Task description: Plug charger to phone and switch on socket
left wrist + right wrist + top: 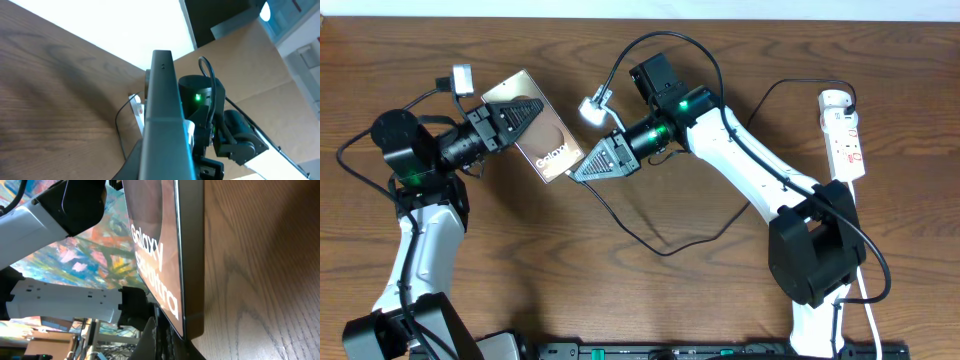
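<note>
Filling the right wrist view, the phone (167, 255) is held in the air above the wood, its "Galaxy" face turned up. From overhead we see the phone (538, 128) held between both tools: our left gripper (520, 118) is clamped on its upper half, and our right gripper (582, 166), fingers pressed together, meets its lower corner. We cannot make out the plug tip between those fingers, so we judge, not see, that it is pinched there.

Seen from overhead, the phone's long axis runs from 11 o'clock to 5 o'clock, and its lower short edge, where we expect the port, points toward 5 o'clock. That edge lies at 10 o'clock from the right gripper, touching or just beside it, so the right arm is nearer for insertion, pushing toward 10 o'clock along that axis.

Our charger (660, 245) cable loops across the table toward 4 o'clock. At 3 o'clock, well apart, the socket (846, 135) lies untouched, its long axis nearly 12 to 6.
</note>
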Tool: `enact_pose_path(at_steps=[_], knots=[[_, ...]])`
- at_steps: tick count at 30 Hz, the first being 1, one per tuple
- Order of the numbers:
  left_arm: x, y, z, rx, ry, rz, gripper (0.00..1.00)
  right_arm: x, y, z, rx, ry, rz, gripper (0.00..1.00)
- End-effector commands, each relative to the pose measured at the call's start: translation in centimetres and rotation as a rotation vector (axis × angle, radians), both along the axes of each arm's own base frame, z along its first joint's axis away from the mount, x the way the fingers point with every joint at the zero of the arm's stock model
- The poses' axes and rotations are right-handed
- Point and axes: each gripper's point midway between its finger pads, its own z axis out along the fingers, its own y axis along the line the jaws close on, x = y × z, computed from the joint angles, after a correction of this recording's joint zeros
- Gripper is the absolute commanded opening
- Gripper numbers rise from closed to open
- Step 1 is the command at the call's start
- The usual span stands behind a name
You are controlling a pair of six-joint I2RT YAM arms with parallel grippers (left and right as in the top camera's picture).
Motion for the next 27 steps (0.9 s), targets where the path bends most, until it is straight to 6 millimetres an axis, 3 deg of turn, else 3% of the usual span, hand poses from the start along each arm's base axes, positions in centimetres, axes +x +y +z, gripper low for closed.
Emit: enact_pose_path(at_steps=[1, 27], knots=[[-1.1, -1.8, 0.3, -0.037, 0.057, -0.088, 0.07, 0.4, 0.4, 1.1, 0.029, -0.018, 0.000, 0.01], [-0.1, -1.2, 0.6, -0.039, 0.045, -0.019, 0.07, 2.0, 1.7, 1.9, 0.027, -0.015, -0.060, 0.01]])
